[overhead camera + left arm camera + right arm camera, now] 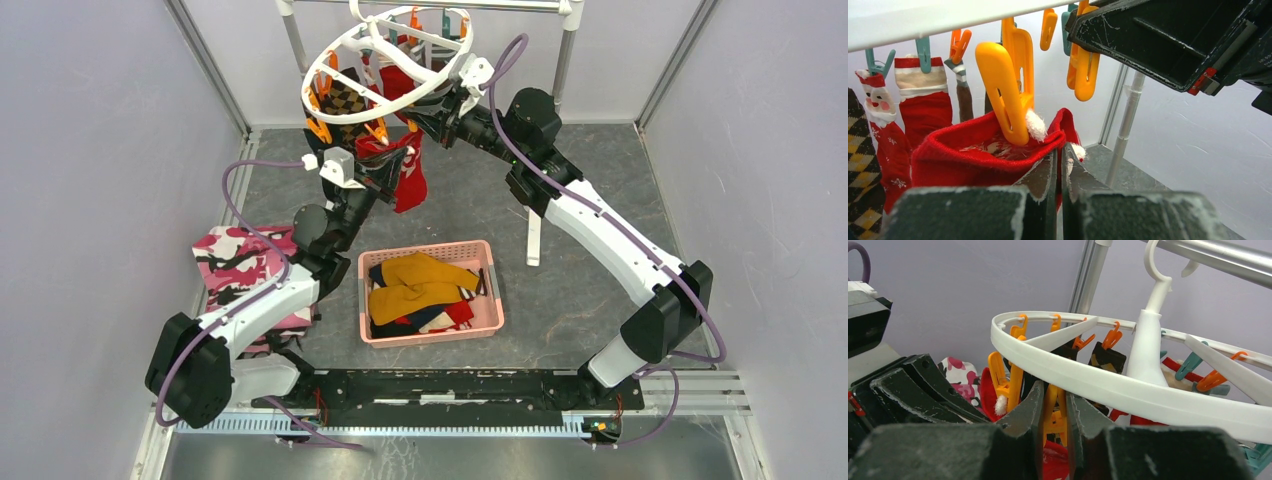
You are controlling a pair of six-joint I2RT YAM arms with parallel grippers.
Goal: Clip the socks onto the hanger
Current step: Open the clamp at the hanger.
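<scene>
The white plastic round hanger [1073,375] hangs tilted by its hook from the metal pole rack [568,40] at the far edge of the grey worktop [560,310]. The left tool [1060,156] is closed on the cuff of a red sock [958,150] raised just under the hanger's rim. The cuff edge touches an orange plastic clip [1003,85]; whether the clip bites it I cannot tell. The right tool [1054,392] is clamped on a neighbouring orange clip [1055,415] below the same rim. More socks [415,280] lie in a pink plastic basket [430,248] between the arms, with bare worktop to its right
</scene>
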